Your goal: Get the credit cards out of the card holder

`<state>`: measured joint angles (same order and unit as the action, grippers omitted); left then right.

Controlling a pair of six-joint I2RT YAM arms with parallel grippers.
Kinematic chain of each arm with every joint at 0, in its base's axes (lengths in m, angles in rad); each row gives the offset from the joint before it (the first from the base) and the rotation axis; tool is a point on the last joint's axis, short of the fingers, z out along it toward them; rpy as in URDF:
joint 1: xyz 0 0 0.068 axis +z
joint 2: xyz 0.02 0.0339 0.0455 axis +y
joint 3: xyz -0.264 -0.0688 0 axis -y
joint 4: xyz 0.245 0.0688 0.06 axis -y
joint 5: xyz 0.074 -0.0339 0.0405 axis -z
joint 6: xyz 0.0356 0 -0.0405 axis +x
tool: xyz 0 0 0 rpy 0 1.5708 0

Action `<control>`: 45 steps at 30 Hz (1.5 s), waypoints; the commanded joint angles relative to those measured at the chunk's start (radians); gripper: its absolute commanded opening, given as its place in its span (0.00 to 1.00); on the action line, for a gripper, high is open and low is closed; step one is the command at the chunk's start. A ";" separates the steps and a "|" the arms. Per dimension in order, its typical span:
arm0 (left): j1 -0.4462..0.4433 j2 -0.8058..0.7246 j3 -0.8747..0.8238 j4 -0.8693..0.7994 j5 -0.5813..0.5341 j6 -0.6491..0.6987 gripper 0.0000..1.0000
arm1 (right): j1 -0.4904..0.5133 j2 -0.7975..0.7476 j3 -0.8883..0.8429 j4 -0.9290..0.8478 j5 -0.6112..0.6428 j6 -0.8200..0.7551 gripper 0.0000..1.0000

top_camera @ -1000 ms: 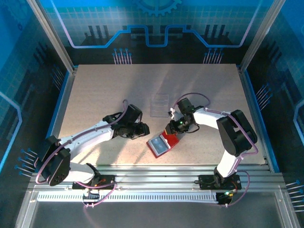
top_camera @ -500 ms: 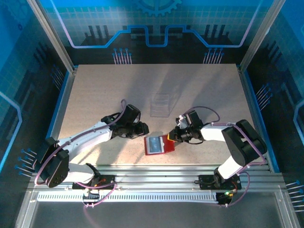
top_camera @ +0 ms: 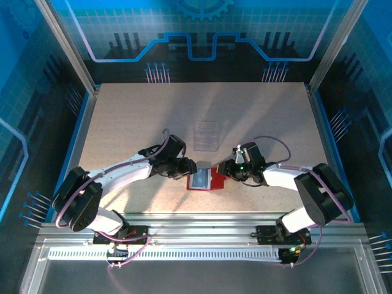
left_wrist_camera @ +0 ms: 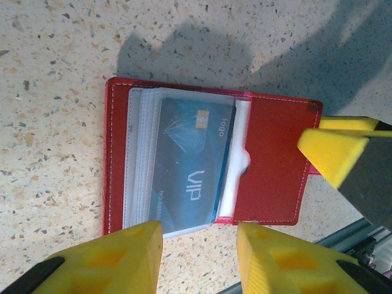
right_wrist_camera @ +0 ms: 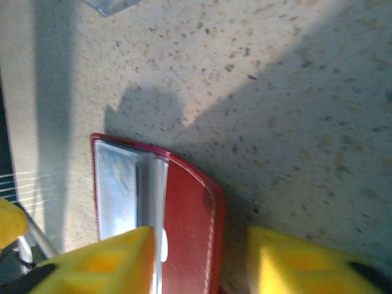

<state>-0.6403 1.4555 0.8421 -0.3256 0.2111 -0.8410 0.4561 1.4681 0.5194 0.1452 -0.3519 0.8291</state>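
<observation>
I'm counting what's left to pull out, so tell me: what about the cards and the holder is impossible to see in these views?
- Any cards under the blue card: left wrist view, hidden by it and the pale sleeves.
- Lower end of the card holder: right wrist view, cut off at the bottom edge, behind the right gripper.
- Card count in the top view: too small.

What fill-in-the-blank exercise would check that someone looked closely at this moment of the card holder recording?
1. The card holder lies open on the table, and its cover is ____.
2. The blue card in its clear pocket bears the word ____.
3. The left gripper and the right gripper both have fingers coloured ____.
Missing words: red; VIP; yellow.
</observation>
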 commanded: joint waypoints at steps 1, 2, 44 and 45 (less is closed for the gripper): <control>0.007 -0.002 -0.012 0.022 0.011 -0.015 0.37 | -0.015 -0.067 0.058 -0.208 0.056 -0.091 0.51; 0.008 -0.004 -0.012 0.022 0.007 -0.014 0.37 | -0.020 -0.084 0.077 -0.263 0.071 -0.113 0.53; 0.023 0.169 -0.029 0.127 0.067 -0.005 0.07 | 0.190 0.191 0.311 -0.213 -0.100 0.102 0.26; 0.023 0.173 -0.029 0.125 0.068 -0.005 0.07 | 0.191 0.199 0.308 -0.203 -0.106 0.107 0.26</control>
<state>-0.6235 1.6085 0.8124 -0.1619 0.2985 -0.8764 0.6357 1.6417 0.8314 -0.1120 -0.4320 0.9077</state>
